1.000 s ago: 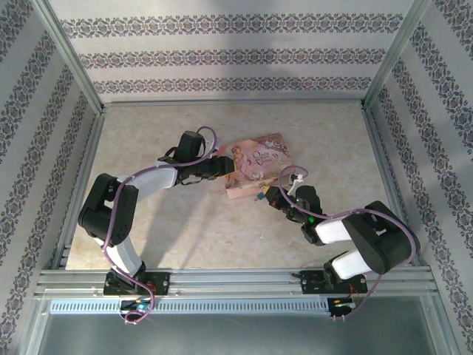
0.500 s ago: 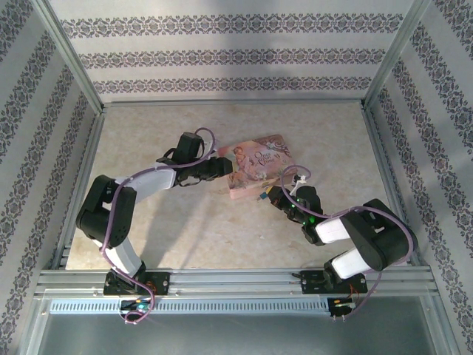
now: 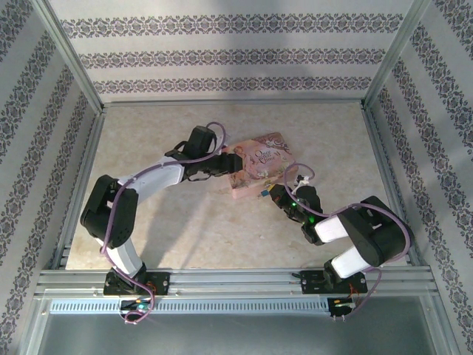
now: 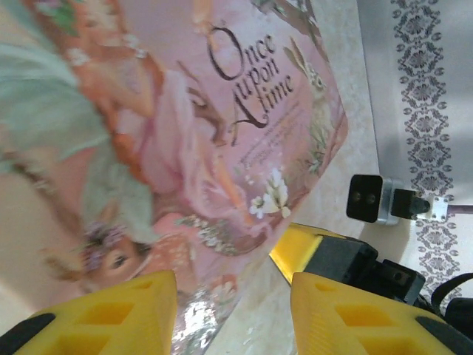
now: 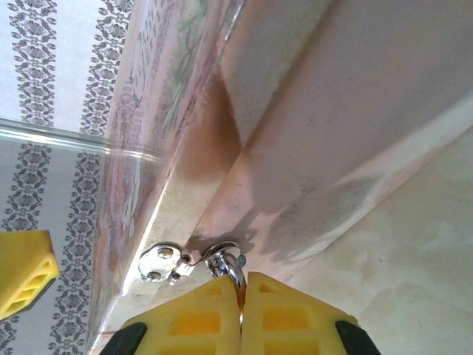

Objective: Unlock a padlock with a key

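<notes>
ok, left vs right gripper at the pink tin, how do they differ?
The left gripper has its jaws apart at the lid of the flat pink illustrated tin; right gripper has them shut, pinching the silvery padlock. Left faces the lid art; right faces the tin's side wall by a silvery hasp. Shared: yellow fingers, both at the tin.

We see a pink tin [image 3: 262,159] painted with pastel figures and brown lettering, a yellow right tool [image 5: 240,279], a silvery padlock shackle, a beige marbled worktop [image 3: 318,140], and grey floral stripes on white walls [image 3: 222,59].
</notes>
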